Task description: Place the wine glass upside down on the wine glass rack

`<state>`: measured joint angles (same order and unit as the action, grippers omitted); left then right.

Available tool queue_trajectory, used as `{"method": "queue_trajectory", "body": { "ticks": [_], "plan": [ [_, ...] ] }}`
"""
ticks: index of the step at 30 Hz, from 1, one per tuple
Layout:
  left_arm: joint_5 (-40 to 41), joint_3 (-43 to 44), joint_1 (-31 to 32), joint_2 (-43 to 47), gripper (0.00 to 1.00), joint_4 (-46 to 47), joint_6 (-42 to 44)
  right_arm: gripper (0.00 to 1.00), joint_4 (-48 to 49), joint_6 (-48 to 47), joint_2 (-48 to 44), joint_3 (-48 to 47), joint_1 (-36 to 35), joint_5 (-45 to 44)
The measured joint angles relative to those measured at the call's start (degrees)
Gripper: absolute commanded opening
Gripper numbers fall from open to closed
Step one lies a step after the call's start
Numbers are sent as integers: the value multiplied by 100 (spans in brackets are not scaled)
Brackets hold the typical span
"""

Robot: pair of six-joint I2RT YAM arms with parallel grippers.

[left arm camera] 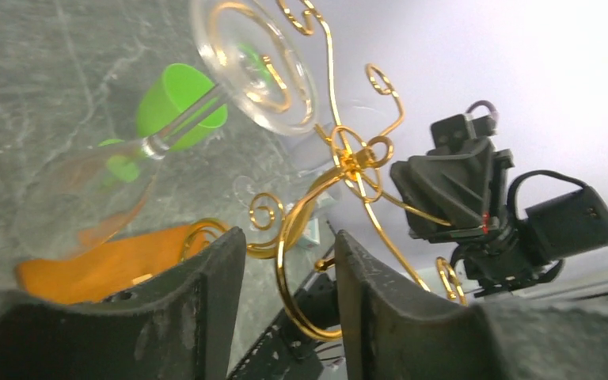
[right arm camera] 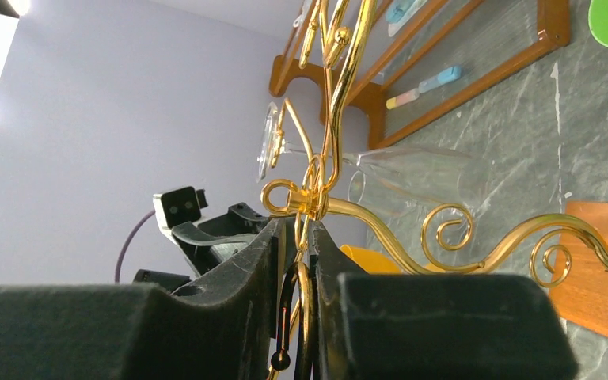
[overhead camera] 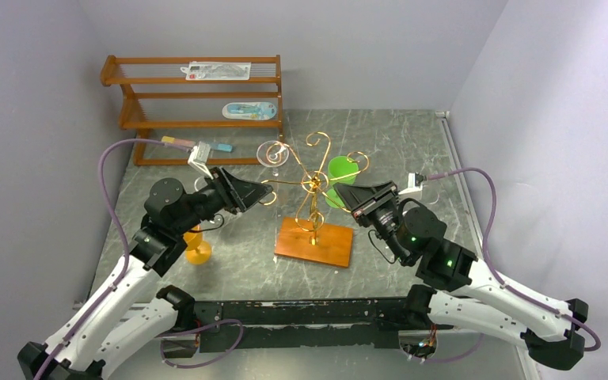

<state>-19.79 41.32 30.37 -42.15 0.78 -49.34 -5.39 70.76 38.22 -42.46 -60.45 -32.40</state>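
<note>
With the right gripper (right arm camera: 301,231) pinching the rack (overhead camera: 314,186) steady, the left gripper (left arm camera: 289,241), spread astride a rack curl beside the hung wine glass (left arm camera: 186,123), should close on the curl.

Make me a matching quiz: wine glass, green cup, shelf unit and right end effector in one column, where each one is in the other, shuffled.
1 wine glass
2 green cup
3 wooden shelf unit
4 right end effector

a closed on the wine glass rack wire
b far left corner
c hanging foot-up from a scroll arm
d just behind the rack

Pairs: 1c, 2d, 3b, 4a
</note>
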Motion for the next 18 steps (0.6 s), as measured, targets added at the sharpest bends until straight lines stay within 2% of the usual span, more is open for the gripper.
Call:
{"method": "queue_trajectory", "body": {
  "ticks": [6,11,18],
  "plan": [
    [-299,-2,-4,-94,6,334,-304,9,81,11,0,48,4,-46],
    [-380,-2,-2,-111,5,330,-599,9,468,-109,0,275,50,-201],
    [-313,173,11,-212,5,162,-291,9,1547,-446,79,728,39,-70]
  ]
}}
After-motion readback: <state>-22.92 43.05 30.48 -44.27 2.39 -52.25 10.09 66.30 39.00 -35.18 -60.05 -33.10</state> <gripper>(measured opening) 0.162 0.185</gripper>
